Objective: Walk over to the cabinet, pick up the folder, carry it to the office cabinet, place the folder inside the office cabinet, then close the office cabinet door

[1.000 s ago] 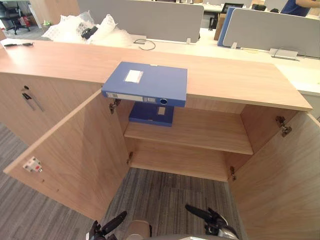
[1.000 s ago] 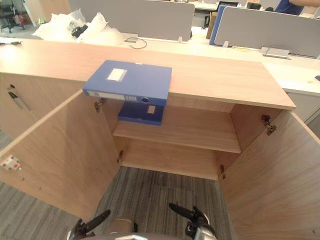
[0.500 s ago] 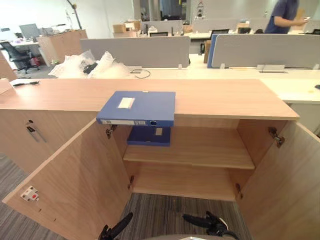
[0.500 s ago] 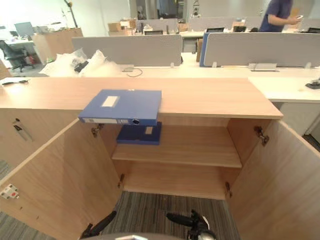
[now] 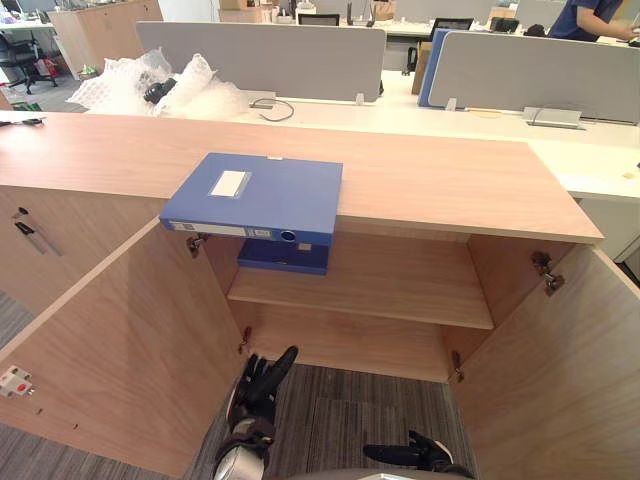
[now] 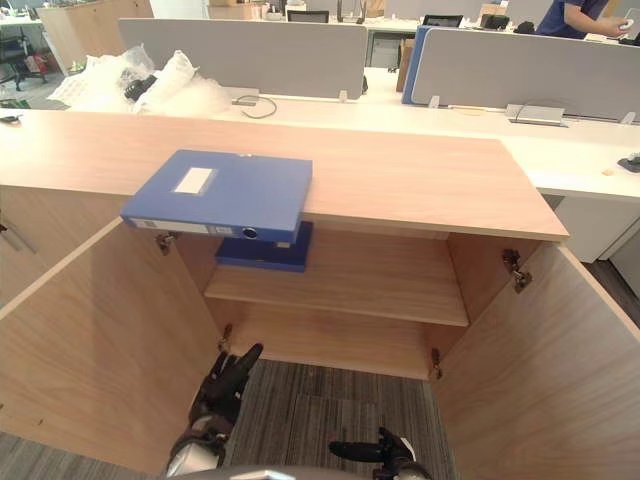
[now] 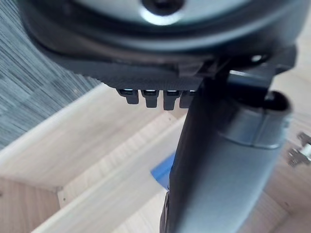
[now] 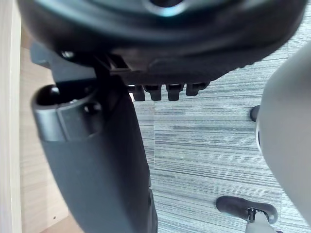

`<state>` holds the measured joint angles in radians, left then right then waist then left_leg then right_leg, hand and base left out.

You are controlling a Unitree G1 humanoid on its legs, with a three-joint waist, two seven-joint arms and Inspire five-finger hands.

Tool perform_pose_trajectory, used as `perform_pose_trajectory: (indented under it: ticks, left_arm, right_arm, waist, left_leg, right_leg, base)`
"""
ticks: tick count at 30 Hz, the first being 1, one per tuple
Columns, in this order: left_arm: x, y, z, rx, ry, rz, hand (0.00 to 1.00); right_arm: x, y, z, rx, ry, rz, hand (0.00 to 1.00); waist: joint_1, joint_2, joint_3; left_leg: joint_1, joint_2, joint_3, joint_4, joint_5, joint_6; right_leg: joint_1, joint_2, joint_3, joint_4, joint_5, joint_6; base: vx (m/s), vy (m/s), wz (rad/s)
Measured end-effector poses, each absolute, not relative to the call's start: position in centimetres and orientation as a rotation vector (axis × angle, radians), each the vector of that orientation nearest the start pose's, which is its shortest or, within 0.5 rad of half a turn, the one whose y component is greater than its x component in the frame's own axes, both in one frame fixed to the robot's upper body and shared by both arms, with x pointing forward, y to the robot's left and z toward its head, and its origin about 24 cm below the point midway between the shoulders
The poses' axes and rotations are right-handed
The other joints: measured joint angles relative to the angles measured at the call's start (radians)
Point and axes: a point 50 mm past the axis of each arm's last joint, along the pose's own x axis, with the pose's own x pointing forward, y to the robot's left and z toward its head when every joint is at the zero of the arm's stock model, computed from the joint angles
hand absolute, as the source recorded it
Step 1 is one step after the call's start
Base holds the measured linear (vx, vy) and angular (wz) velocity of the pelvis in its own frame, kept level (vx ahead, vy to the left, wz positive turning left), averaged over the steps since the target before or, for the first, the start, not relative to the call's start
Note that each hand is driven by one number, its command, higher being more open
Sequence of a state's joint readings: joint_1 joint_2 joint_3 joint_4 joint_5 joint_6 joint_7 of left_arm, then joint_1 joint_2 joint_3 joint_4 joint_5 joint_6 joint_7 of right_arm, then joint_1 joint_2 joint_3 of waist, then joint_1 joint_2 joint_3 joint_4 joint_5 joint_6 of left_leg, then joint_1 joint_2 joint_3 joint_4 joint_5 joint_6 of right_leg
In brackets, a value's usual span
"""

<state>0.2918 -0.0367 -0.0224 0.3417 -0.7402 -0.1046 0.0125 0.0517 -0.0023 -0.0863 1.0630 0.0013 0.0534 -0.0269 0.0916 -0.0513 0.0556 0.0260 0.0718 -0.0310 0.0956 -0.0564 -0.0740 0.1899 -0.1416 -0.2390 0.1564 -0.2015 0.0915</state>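
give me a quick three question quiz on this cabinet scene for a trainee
1. True or false: both doors of the cabinet stand open.
2. Multiple choice: the blue folder with the white label lies
A) on the carpet
B) on the cabinet top, jutting past its front edge
C) on the lower shelf inside
3. Short answer: which hand is lifted higher in front of the opening, the left hand or the right hand?

Key: 1 true; 2 B; 3 the left hand, with straight fingers.
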Motion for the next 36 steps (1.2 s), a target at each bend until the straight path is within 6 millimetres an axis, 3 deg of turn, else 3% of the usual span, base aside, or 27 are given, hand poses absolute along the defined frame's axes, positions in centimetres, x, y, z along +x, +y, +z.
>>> perform_pose_trajectory:
  ticks: [3,8,15,21,25,28,33,36]
  left_arm:
    - [16.0,16.2,-6.6,-0.659,0.395,0.295,1.0]
    - [15.9,17.2,-5.8,-0.574,0.371,0.358,1.0]
    - [17.2,18.2,1.3,-0.208,0.086,0.441,1.0]
    - [17.4,18.7,4.7,0.078,-0.076,0.605,1.0]
    - [18.9,16.5,7.6,0.283,-0.255,0.537,1.0]
    - [20.5,13.6,10.5,0.524,-0.478,0.348,1.0]
    - [21.5,12.6,12.0,0.726,-0.602,0.277,1.0]
    - [22.1,13.0,11.3,0.839,-0.59,0.244,1.0]
  right_arm:
    - [9.7,-16.3,-16.6,0.037,1.171,-0.122,1.0]
    - [9.8,-15.7,-16.6,0.057,1.167,-0.128,1.0]
    - [9.2,-15.3,-16.7,0.065,1.178,-0.174,1.0]
    - [8.9,-15.0,-16.8,0.035,1.183,-0.179,1.0]
    - [8.7,-14.5,-16.9,0.019,1.194,-0.16,1.0]
    - [8.5,-14.2,-17.0,-0.019,1.208,-0.118,1.0]
    - [9.0,-14.4,-16.9,-0.046,1.195,-0.074,1.0]
    - [8.7,-14.8,-17.1,-0.051,1.205,-0.063,1.0]
  waist:
    - [0.01,0.001,0.0]
    - [0.014,-0.003,-0.001]
    - [0.043,-0.014,-0.007]
    - [0.045,-0.025,-0.022]
    - [0.047,-0.035,-0.037]
    - [0.036,-0.031,-0.07]
    - [0.011,-0.004,-0.093]
    - [0.011,0.012,-0.106]
  left_leg:
    - [-0.001,-0.004,-0.002,-0.012,0.01,0.005]
    - [-0.011,-0.008,-0.017,-0.025,0.032,0.008]
    - [-0.044,-0.005,-0.048,-0.004,0.027,-0.011]
    - [-0.051,0.002,-0.047,0.0,0.034,-0.022]
    - [-0.053,0.011,-0.043,-0.002,0.042,-0.023]
    - [-0.058,0.01,-0.037,-0.006,0.042,-0.023]
    - [-0.051,0.012,-0.028,-0.016,0.042,-0.023]
    - [-0.035,0.016,-0.021,-0.029,0.042,-0.023]
  right_leg:
    - [0.005,-0.002,-0.007,-0.019,0.022,0.007]
    - [0.007,-0.004,-0.03,-0.035,0.036,0.008]
    - [0.005,0.008,-0.043,-0.049,0.036,0.005]
    - [0.007,0.024,-0.038,-0.076,0.029,-0.005]
    - [0.007,0.034,-0.034,-0.085,0.03,-0.007]
    - [0.002,0.036,-0.027,-0.099,0.034,-0.011]
    - [-0.002,0.039,-0.007,-0.102,0.038,-0.016]
    - [0.0,0.042,0.003,-0.098,0.038,-0.018]
  base:
    - [-0.03,0.045,0.06]
    - [-0.06,0.014,0.1]
    - [-0.11,-0.009,0.09]
    - [-0.07,-0.017,-0.03]
    - [0.0,0.0,0.0]
    - [0.02,-0.004,-0.04]
    - [0.03,0.001,-0.09]
    - [0.02,-0.002,-0.09]
